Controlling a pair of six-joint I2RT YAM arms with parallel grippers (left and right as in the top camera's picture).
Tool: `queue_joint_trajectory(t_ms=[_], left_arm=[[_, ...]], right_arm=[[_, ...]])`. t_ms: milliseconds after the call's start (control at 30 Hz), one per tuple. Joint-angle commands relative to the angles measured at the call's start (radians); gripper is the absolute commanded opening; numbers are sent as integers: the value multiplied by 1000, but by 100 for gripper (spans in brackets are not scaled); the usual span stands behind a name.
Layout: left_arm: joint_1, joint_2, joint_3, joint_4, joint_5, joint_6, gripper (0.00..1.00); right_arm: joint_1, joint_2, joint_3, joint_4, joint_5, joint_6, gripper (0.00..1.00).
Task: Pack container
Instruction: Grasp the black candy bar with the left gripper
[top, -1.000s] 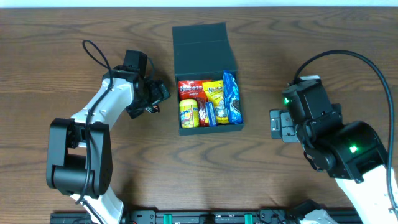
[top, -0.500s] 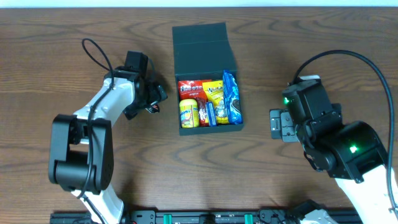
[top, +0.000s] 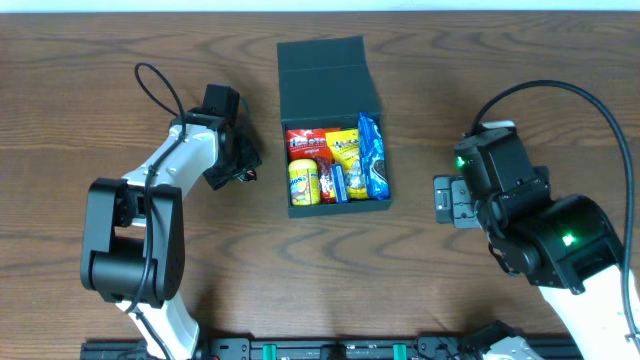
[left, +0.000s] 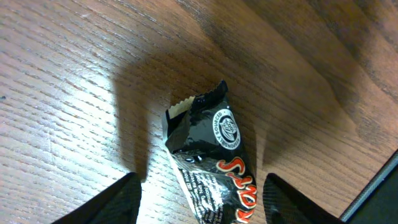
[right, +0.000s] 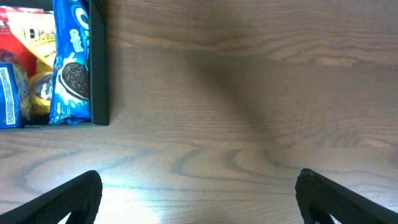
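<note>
Left pincer (left: 202, 200) astride one black packet (left: 208, 143), one open container (top: 322, 75)

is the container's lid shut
No, the lid of the container stands open, with snack packets showing inside.

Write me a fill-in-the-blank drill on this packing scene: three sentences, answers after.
1. The lid of the box stands ___.
2. Inside the box, the cookie packet nearest the right gripper is coloured ___.
3. The loose packet on the table, between the fingers of the left gripper, is mostly ___.

Missing words: open; blue; black
</note>
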Motion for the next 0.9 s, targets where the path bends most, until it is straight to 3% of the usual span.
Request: queue_joint_trajectory(t_ms=[0, 300, 467, 800, 867], left_arm=[[3, 5, -3, -7, -17, 3, 55], [3, 5, -3, -8, -15, 3, 34], [3, 5, -3, -7, -16, 3, 34], [3, 5, -3, -6, -19, 3, 6], [3, 4, -2, -6, -18, 3, 6]], right_arm=[[-7, 0, -1, 2, 6, 7, 99], [-7, 0, -1, 2, 6, 7, 99], [-7, 0, -1, 1, 6, 7, 99], [-7, 0, -1, 1, 6, 7, 99], [-7, 0, -1, 1, 6, 7, 99]])
